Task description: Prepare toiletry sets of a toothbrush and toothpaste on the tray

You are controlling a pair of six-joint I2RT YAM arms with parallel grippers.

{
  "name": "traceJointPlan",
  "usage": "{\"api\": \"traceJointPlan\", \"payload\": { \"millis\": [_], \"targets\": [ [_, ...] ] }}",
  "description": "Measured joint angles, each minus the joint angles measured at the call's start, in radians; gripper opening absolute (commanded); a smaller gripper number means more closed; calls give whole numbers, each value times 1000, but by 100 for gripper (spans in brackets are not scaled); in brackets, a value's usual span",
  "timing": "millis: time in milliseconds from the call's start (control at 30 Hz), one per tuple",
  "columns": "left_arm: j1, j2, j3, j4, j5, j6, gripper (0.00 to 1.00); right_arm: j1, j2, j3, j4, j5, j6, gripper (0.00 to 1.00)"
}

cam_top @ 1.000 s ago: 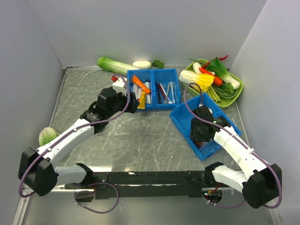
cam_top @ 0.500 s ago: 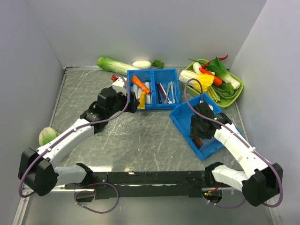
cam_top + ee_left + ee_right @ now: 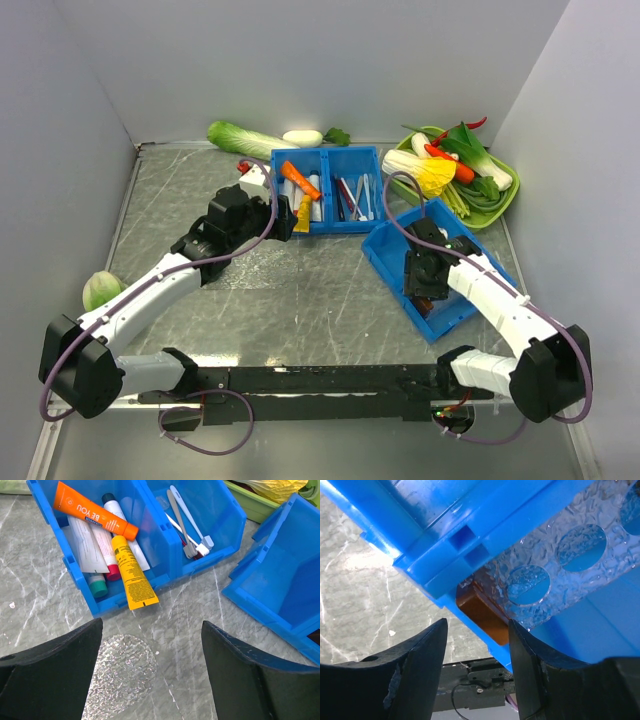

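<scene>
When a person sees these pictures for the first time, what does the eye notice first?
Probably the bright blue bin at the far middle of the table, with an orange tube and a yellow tube in its left compartment. Next, the green dish heaped with vegetables in the far right corner.

The orange toothpaste [image 3: 95,516] carries white lettering, the yellow toothpaste [image 3: 131,572] black print; the bin [image 3: 227,510] is plain blue; the counter [image 3: 40,595] is grey, veined with white.
</scene>
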Motion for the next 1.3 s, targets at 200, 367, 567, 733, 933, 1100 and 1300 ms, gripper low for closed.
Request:
{"api": "traceJointPlan", "payload": {
  "millis": [200, 367, 567, 733, 933, 1100, 1300],
  "targets": [
    [0, -1, 0, 0, 0, 0, 85, -5, 13, -12, 13, 6, -8, 50],
    [0, -1, 0, 0, 0, -1, 85, -5, 16, -17, 19, 1, -12, 46],
    [0, -3, 0, 0, 0, -1, 86, -5, 35, -16, 28, 5, -20, 42],
    [0, -8, 0, 0, 0, -1, 86, -6, 59, -16, 39, 32, -27, 35],
    [0, -8, 0, 0, 0, -1, 86, -7, 74, -8, 56, 40, -27, 30],
    [0, -8, 0, 0, 0, -1, 86, -7, 84, -2, 67, 50, -32, 20],
    [0, -8, 0, 0, 0, -1, 86, -6, 88, 3, 66, 56, -51, 0]
  ]
}}
